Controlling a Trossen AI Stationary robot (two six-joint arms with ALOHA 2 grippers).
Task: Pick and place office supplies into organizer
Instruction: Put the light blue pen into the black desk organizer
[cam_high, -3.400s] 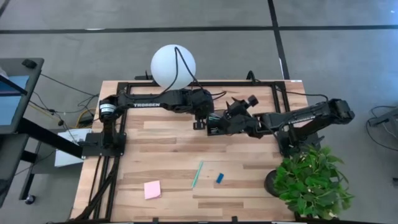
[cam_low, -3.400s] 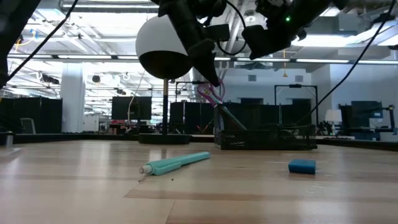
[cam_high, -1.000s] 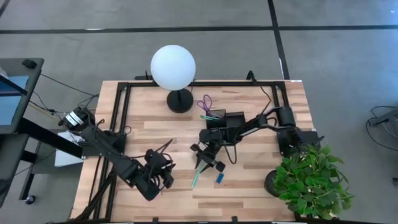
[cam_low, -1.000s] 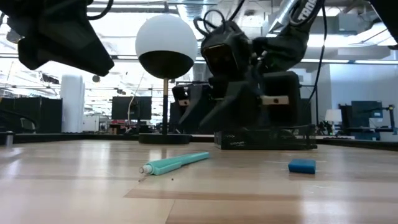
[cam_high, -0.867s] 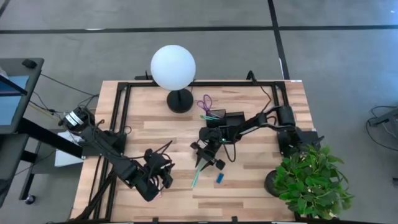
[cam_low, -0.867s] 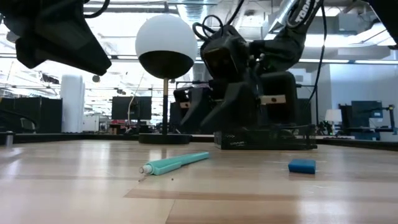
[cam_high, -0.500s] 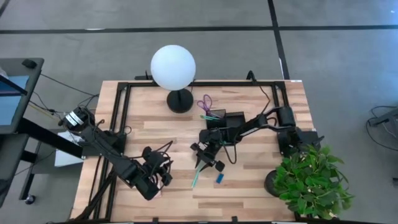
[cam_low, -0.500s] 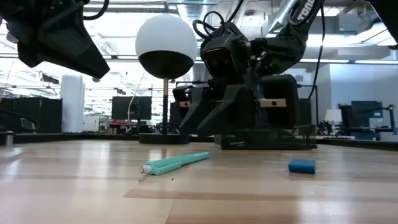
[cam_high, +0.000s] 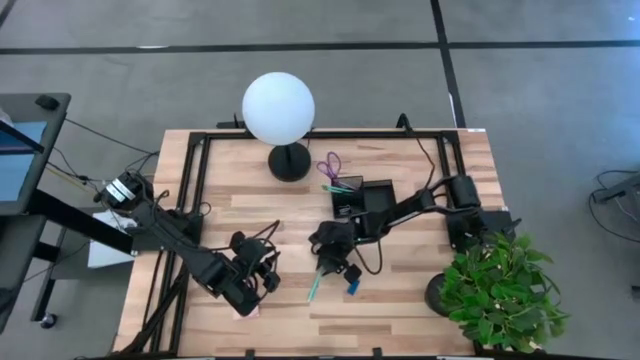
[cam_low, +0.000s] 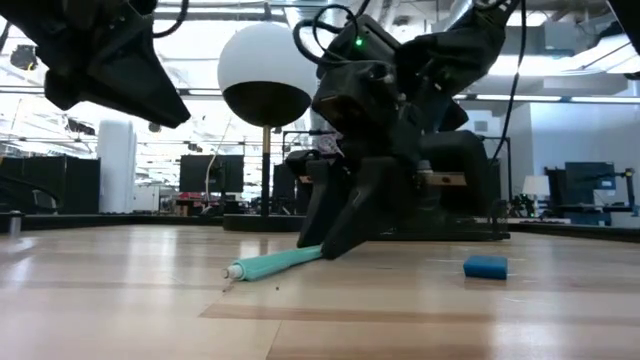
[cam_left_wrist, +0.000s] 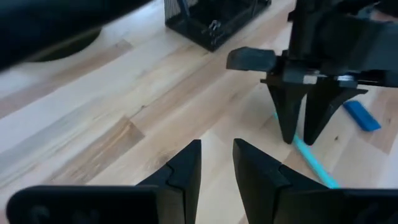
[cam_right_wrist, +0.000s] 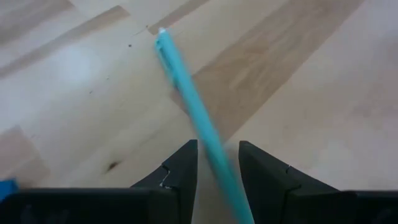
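A teal pen (cam_high: 314, 286) lies flat on the wooden table, with a small blue eraser (cam_high: 353, 287) just to its right. My right gripper (cam_right_wrist: 217, 168) is low over the pen's far end. It is open, with one finger on each side of the pen (cam_right_wrist: 186, 81). The black organizer (cam_high: 372, 195) stands farther back and holds purple scissors (cam_high: 330, 165) and pens. My left gripper (cam_left_wrist: 216, 162) hovers open and empty above the table's near left part, pointing toward the pen. My right gripper comes slanting down from the far side. Its fingers (cam_low: 335, 235) straddle the pen's far end (cam_left_wrist: 297, 142), which lies on the table. Narrow gaps show on both sides of the pen, and I cannot tell whether a finger touches it.
A white globe lamp (cam_high: 278, 108) stands at the far edge, left of the organizer. A green plant (cam_high: 500, 290) fills the near right corner. Bare wood lies between the two arms and along the near edge.
My right gripper has come down and toward the near edge, tipping lower until its fingers straddle the pen's far end. Its fingers have drawn closer together. The pen and the eraser have stayed where they were.
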